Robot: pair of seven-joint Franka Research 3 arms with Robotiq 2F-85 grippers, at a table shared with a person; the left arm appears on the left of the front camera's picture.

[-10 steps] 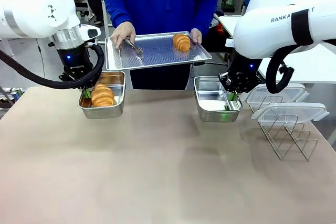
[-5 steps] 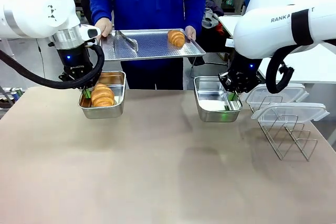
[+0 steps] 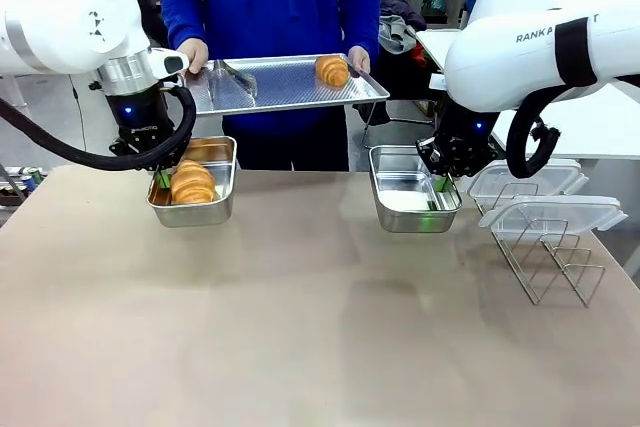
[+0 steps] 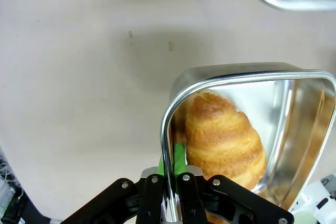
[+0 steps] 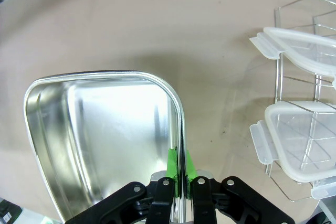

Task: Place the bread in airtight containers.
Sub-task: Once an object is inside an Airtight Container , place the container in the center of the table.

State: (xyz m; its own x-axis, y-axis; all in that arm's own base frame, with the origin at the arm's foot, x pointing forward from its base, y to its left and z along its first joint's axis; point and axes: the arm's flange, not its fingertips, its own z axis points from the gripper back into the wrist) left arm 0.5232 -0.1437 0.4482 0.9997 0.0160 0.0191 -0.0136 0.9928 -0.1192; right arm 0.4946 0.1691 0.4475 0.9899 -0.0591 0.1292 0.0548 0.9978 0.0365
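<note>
Two steel tins, the airtight containers, are on the table. The left tin [image 3: 224, 197] holds one croissant [image 3: 192, 184]. My left gripper [image 3: 160, 179] is shut on its left rim; in the left wrist view the green pads pinch the tin wall [image 4: 252, 74] beside the croissant [image 4: 223, 137]. The right tin [image 3: 400, 199] is empty, and my right gripper [image 3: 438, 185] is shut on its right rim [image 5: 177, 124]. The other piece of bread [image 3: 331, 70] lies on a perforated tray [image 3: 285, 92] that the person holds above the table's far edge.
Metal tongs [image 3: 238, 77] lie on the tray's left part. Two clear lids [image 3: 525, 179] [image 3: 552, 214] rest on a wire rack [image 3: 552, 265] at the right. The lids [image 5: 296, 140] are close to the right tin. The near half of the table is bare.
The person has shifted to picture left and drawn the tray with its croissant left and slightly up. Both arms and both tins have barely moved.
</note>
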